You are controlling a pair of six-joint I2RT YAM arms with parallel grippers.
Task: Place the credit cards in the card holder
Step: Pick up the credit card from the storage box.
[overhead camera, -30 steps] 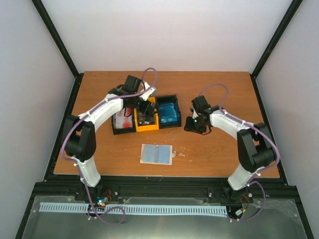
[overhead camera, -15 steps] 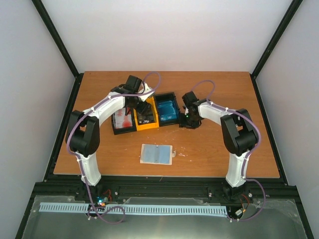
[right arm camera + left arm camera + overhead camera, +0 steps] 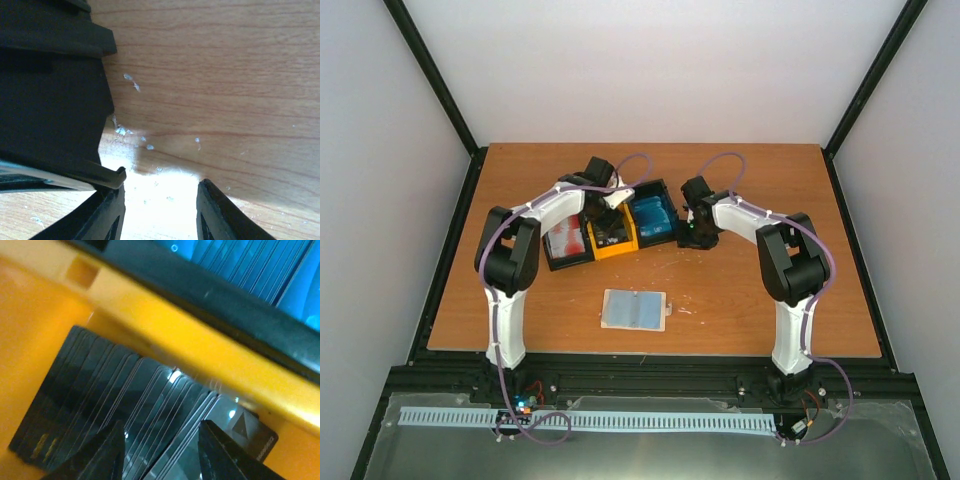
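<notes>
Close to the arm bases, the card holder [image 3: 634,309] lies open and flat on the counter [image 3: 770,300], with no card in it that I can see. So I think we are at the first step: getting a card.

Farther back sits the tray [image 3: 568,264]. My left tool [image 3: 160,455] is down in its yellow middle part. Its fingers are spread, and the top edges of the black credit cards [image 3: 100,390] sit between them. I do not see it squeezing any card yet. My right tool [image 3: 160,210] is spread too and holds nothing. It is just beside the tray's right end, over bare wood.

Next I would need to close the left tool on just one card, not a bunch, then lift it straight up.

I count one card holder, one tray with three parts, and three stacks: red-and-white credit cards [image 3: 568,238], black ones, and blue credit cards [image 3: 655,215]. The single cards are packed too close to count.
</notes>
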